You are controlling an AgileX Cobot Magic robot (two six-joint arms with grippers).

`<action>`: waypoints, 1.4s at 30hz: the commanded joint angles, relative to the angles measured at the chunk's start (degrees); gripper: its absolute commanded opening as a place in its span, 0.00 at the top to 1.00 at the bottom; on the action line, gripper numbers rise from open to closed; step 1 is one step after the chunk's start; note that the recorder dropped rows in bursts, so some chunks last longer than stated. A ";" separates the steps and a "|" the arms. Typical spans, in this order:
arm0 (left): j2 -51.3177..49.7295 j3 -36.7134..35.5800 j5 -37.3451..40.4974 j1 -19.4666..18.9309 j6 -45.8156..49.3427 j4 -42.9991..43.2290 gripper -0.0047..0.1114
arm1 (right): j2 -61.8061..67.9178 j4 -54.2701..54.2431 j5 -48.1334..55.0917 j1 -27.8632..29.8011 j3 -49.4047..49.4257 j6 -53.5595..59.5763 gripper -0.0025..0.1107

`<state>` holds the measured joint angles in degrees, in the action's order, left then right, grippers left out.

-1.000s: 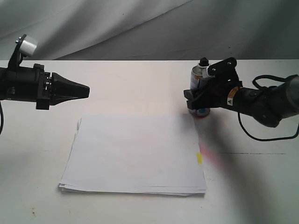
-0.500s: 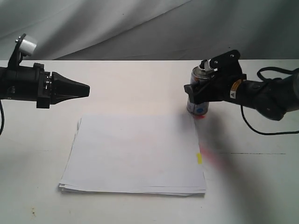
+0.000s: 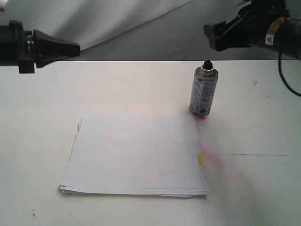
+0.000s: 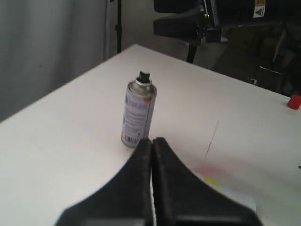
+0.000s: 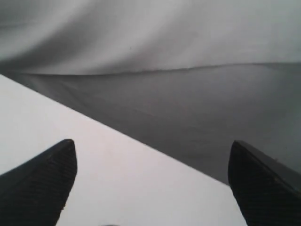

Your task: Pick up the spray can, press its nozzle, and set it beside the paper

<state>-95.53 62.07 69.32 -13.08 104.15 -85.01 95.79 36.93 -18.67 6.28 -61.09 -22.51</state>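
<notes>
The silver spray can [image 3: 203, 92] with its white label stands upright and free on the table, just off the far right corner of the paper [image 3: 136, 155]. Its black nozzle [image 3: 207, 63] points up. In the left wrist view the spray can [image 4: 138, 115] stands beyond my left gripper [image 4: 151, 141], whose jaws are pressed together on nothing. That left gripper [image 3: 75, 46] hangs high at the far left. My right gripper [image 3: 211, 34] is raised above and to the right of the can, apart from it. In its own view the right gripper [image 5: 153, 183] is wide open and empty.
A pink-red smear [image 3: 217, 161] marks the white table [image 3: 141, 84] beside the paper's yellow edge mark [image 3: 200, 159]. A grey cloth backdrop [image 3: 141, 23] hangs behind the table. A small red object [image 4: 294, 101] lies at a table edge.
My right gripper let go of the spray can and lifted up and away, leaving the can standing. The left arm also rose higher.
</notes>
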 commanded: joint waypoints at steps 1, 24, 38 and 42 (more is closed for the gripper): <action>8.56 0.35 0.65 -1.78 -4.03 -1.52 0.96 | -7.73 2.62 4.52 -0.84 -0.37 -3.46 0.27; 47.00 -33.33 0.65 -3.67 -2.72 -14.93 0.96 | -57.06 -20.07 67.03 -23.38 0.50 9.07 0.49; 52.89 -44.39 0.65 -4.91 -2.60 -14.93 0.96 | -80.17 -34.80 71.62 -23.51 11.82 12.11 0.98; 52.79 -45.07 0.65 -4.91 -1.74 -14.93 0.96 | -79.98 -37.98 56.55 -23.51 22.43 17.95 0.98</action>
<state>-43.03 17.59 69.89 -17.93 101.50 -98.78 15.60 1.41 47.85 -17.03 -44.94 -8.73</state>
